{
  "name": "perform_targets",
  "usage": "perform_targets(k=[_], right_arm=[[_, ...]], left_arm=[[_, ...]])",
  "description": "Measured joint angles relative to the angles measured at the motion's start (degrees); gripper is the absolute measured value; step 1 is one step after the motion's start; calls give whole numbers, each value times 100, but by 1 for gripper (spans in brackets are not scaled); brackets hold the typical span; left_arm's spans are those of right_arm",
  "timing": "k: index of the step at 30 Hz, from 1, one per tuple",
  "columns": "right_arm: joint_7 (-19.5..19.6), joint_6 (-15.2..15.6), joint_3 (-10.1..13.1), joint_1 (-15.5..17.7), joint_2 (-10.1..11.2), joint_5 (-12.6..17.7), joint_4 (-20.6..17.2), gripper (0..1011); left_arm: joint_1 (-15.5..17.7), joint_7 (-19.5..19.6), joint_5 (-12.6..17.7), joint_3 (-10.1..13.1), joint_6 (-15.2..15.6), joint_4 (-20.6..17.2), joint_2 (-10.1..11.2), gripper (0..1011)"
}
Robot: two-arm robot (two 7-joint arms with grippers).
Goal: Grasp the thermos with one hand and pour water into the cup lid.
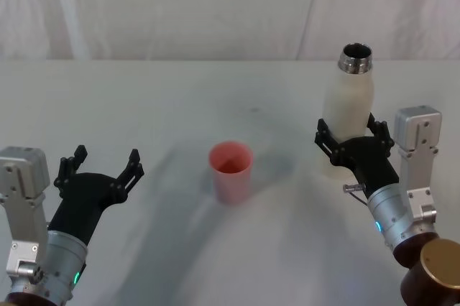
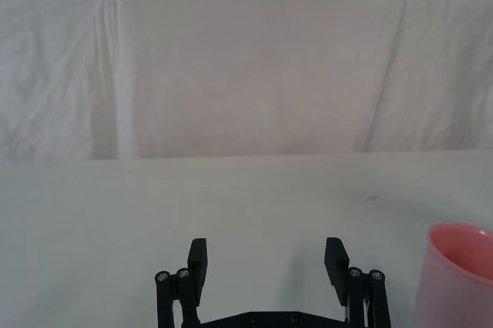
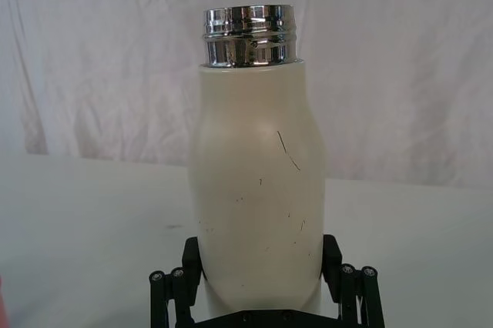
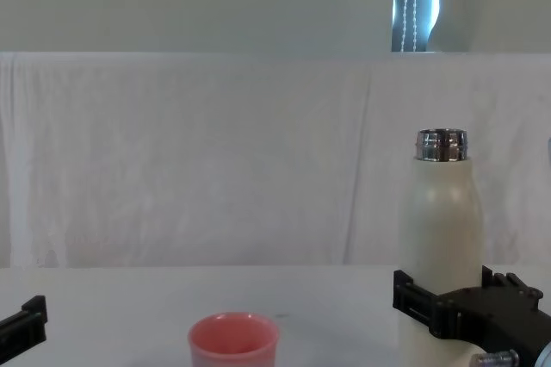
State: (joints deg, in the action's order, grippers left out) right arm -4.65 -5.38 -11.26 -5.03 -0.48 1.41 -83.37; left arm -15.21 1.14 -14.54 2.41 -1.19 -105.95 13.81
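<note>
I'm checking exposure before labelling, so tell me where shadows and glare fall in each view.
Head view: soft grey shadows spread on the table around the cup lid and beside the thermos. Right wrist view: bright reflections band the thermos's chrome neck. Chest view: a bright window strip glares above the backdrop. Left wrist view: even, flat light, faint shadow under the left gripper.

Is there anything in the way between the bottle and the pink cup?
No, nothing I can see. The bottle stands upright with the right tool around its lower body. The table between it and the cup is bare. The left tool waits open on the cup's other side.
</note>
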Motion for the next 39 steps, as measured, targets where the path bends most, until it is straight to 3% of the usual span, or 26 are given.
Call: perform_targets(k=[12, 20, 24, 27, 28, 39], right_arm=[[-47, 45, -8, 88, 66, -5, -287, 957], [-65, 67, -41, 114, 215, -181, -554, 957], [41, 64, -152, 114, 366, -612, -768, 957], [119, 110, -307, 104, 544, -1105, -957, 957], [119, 110, -307, 104, 544, -1105, -957, 957], [162, 66, -846, 17, 1078, -2525, -1249, 957]], left_arm=[[0, 0, 0, 0, 0, 0, 0, 1001], [0, 0, 0, 0, 0, 0, 0, 1001], [0, 0, 0, 0, 0, 0, 0, 1001], [0, 0, 0, 0, 0, 0, 0, 1001], [0, 0, 0, 0, 0, 0, 0, 1001], [0, 0, 0, 0, 0, 0, 0, 1001]])
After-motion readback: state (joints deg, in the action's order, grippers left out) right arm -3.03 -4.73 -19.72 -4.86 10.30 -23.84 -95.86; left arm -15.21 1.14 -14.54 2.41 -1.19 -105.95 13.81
